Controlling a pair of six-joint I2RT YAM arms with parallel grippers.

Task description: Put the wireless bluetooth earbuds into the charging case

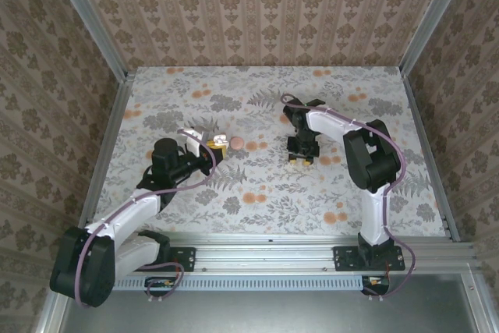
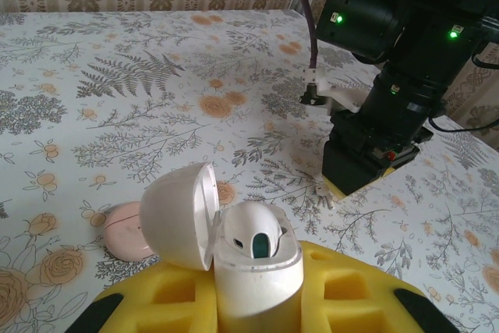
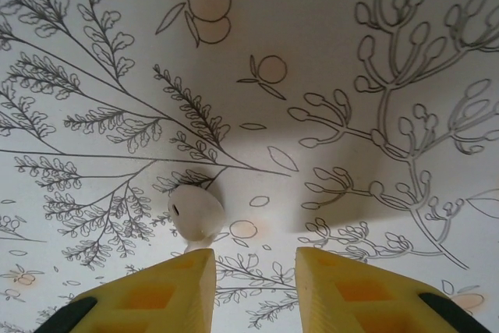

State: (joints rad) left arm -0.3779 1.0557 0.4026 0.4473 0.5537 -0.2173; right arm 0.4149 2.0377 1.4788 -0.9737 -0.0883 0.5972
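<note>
The left pincer (image 1: pixel 212 148), centre-left in the top view, is clamped on the open charging case (image 2: pixel 259 274), with one earbud (image 2: pixel 256 232) inside. The right pincer (image 3: pixel 253 274) stands apart, holding nothing. The second earbud (image 3: pixel 195 210) lies on the table at lower left of the right wrist view, just beside one fingertip.

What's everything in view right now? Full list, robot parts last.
charging case: 1, white, lid open, held in the left pincer
seated earbud: 1, white, in the open case
loose earbud: 1, white, lying on the table just past the tip of the right pincer's left finger, not between the fingers
pink disc: 1, salmon pink, on the table beside the case
table: 1, floral grey and orange cover
walls: brown patterned, on three sides
left pincer: 1, yellow pads, shut on the case
right pincer: 1, yellow pads, open, low over the table by the loose earbud
</note>
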